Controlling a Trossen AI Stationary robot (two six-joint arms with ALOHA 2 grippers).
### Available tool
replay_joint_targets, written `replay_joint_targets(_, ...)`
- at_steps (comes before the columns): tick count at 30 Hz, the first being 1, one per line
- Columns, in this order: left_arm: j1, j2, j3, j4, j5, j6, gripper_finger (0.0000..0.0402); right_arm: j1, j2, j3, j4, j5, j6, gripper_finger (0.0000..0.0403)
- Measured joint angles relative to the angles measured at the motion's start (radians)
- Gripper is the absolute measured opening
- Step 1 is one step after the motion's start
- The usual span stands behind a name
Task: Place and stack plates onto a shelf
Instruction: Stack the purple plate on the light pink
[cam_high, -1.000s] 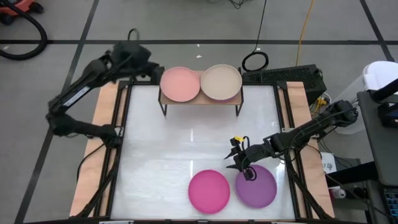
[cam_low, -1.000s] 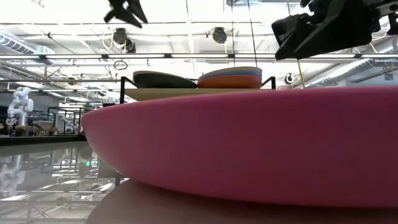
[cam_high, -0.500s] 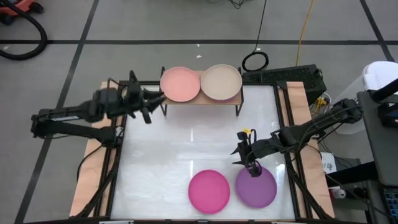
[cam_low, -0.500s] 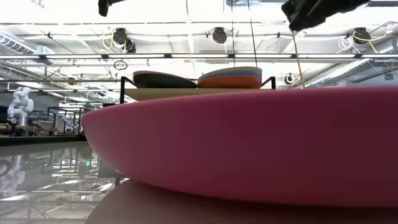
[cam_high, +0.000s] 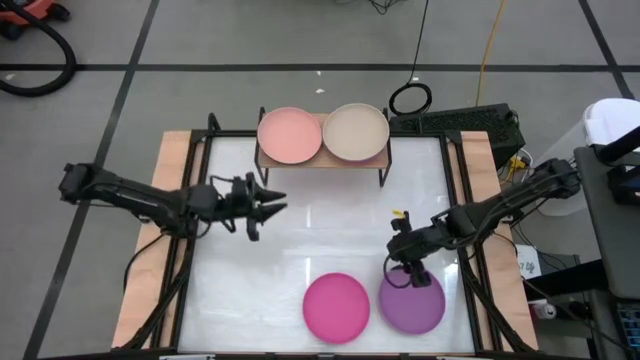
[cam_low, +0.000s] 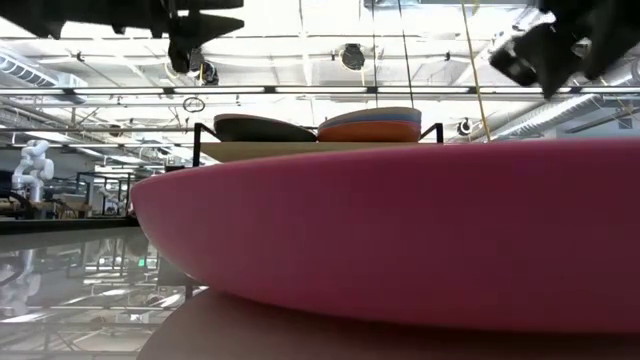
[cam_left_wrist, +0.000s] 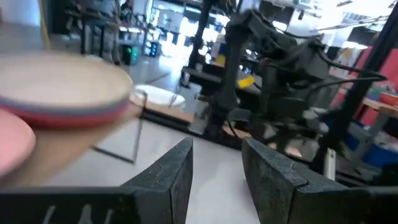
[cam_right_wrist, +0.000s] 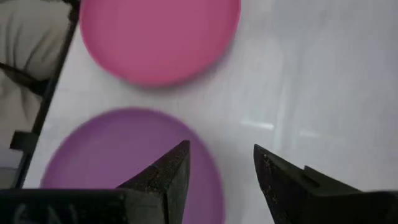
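Fingers (cam_right_wrist: 217, 180) of the right arm, open and empty, hover over the matte purple plate (cam_high: 412, 302).

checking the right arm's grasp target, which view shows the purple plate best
The high view: the whole purple plate lies by the magenta plate, right gripper over its far edge. The right wrist view crops it behind open jaws. The low and left wrist views don't show it.

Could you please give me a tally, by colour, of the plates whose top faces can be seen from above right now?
Peach plate, top of a pile on the shelf: 1
Beige plate, top of the other pile on the shelf: 1
Magenta plate, on the table: 1
Purple plate, on the table under the right pincer: 1
Total: 4
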Motion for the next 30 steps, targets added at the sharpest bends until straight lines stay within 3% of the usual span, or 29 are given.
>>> replay_joint_targets(4,-0.063,0.058,-0.029,0.056,-0.016,-0.035,0.0143,0.016,0.000,-0.081,0.016,-0.044,0.027,0.0157)
replay_joint_targets(11,-0.134,0.125,-0.029,0.061,-0.139,-0.040,0.0143,0.011,0.000,-0.198,0.053,-0.049,0.081,0.0157)
replay_joint_targets(21,-0.138,0.144,-0.029,0.067,-0.165,-0.046,0.0143,-0.009,0.000,-0.333,0.171,-0.050,0.134,0.0157)
replay_joint_targets(30,-0.137,0.144,-0.029,0.067,-0.165,-0.047,0.0143,-0.009,0.000,-0.368,0.207,-0.048,0.155,0.0157)
